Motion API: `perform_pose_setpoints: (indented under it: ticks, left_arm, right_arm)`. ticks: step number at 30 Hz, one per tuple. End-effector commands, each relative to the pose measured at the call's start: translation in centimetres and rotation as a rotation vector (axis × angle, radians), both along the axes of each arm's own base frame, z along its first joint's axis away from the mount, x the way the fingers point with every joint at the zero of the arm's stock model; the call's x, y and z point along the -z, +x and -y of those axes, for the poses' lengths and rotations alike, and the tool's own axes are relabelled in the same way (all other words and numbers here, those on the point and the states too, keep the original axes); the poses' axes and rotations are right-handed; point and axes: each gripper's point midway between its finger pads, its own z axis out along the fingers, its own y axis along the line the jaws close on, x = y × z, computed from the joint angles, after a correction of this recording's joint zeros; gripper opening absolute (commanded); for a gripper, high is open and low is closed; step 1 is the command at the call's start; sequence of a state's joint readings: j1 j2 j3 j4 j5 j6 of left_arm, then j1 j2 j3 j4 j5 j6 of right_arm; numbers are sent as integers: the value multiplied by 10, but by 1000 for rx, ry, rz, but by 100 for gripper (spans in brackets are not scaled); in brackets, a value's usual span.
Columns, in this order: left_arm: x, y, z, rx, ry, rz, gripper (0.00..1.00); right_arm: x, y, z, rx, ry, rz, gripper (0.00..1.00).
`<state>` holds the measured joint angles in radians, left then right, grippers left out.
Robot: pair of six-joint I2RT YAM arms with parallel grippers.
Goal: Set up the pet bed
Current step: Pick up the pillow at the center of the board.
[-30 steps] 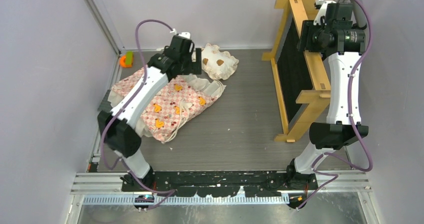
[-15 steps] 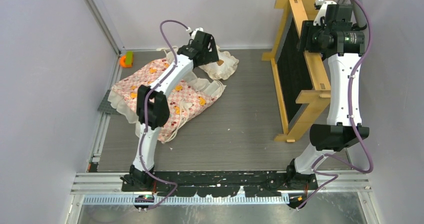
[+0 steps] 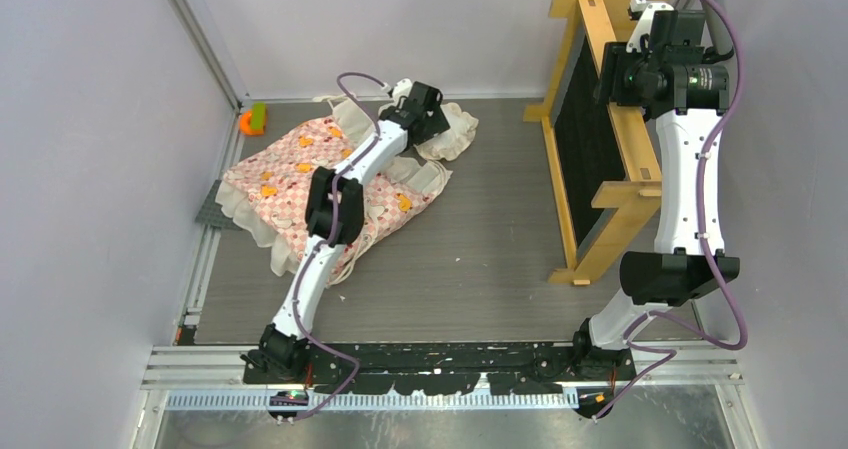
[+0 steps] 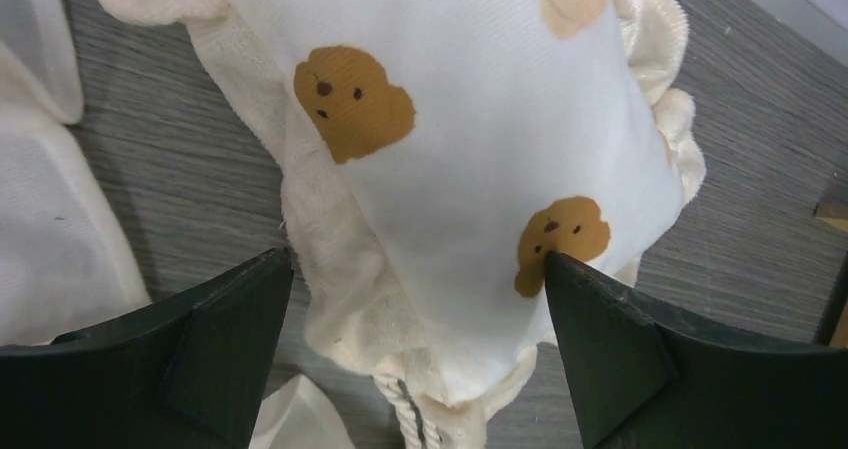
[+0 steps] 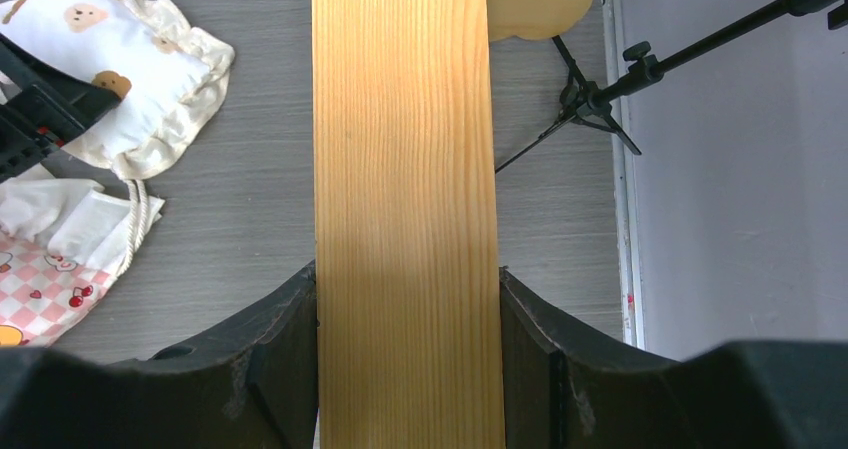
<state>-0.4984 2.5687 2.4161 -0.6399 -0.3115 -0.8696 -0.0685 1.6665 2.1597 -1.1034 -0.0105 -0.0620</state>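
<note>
Frame (image 3: 632,149) stands on its side at right, rail gripped by right jaws; mattress (image 3: 275,174) lies on surface (image 3: 490,249) at left; left jaws, wide open over pillow (image 4: 470,139), should descend squarely and close mid-body, clear of the ruffle.

1. Light-wood bed frame (image 5: 405,199): pale wood, sanded smooth, straight grain showing, a soft sheen but no gloss.
2. Dark base panel (image 3: 585,119) inside that frame: dull and finely ribbed; I cannot tell the material.
3. Pink checkered mattress (image 3: 300,184), left of the frame: matt printed cloth with a limp cream ruffle.
4. Small cream pillow (image 4: 480,119), between mattress and frame: smooth cloth face, fuzzy plush ruffle, twisted cord.
5. Grey table (image 3: 480,249) under the frame: matt, streaked grain.
6. Left gripper (image 4: 415,264) fingers (image 4: 220,359): matt black plastic.
</note>
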Motion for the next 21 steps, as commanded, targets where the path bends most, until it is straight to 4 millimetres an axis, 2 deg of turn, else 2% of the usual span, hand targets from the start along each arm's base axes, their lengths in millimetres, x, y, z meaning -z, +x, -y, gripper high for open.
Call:
perform_pose_setpoints:
  ticks: [1,3,5,8,10,13,15,17,21]
  left_arm:
    - [-15,22,16,-31,-95,91,100]
    - [-7,26,20,-29,-104,96,97]
    - [-3,30,22,-29,-119,102,84]
    - [-2,33,23,-27,-145,103,51]
    - [-4,33,21,-24,-145,105,36]
    - [-17,33,12,-14,-125,124,15]
    - [-39,32,1,-14,-104,153,1]
    - [-62,29,-13,-9,-63,187,0]
    - [-111,18,-54,-36,46,268,0]
  right_arm:
    - [-14,-6,1,-9,-26,48,4]
    - [-13,-7,1,-9,-26,46,4]
    - [-11,-8,1,-9,-26,42,4]
    - [-12,-10,7,19,-48,42,4]
    - [-12,-10,9,29,-55,44,5]
    - [-13,-10,10,40,-56,50,4]
    - [-13,-9,9,39,-48,53,4]
    - [-13,-8,8,36,-38,53,3]
    - [-11,-7,8,39,-34,47,0]
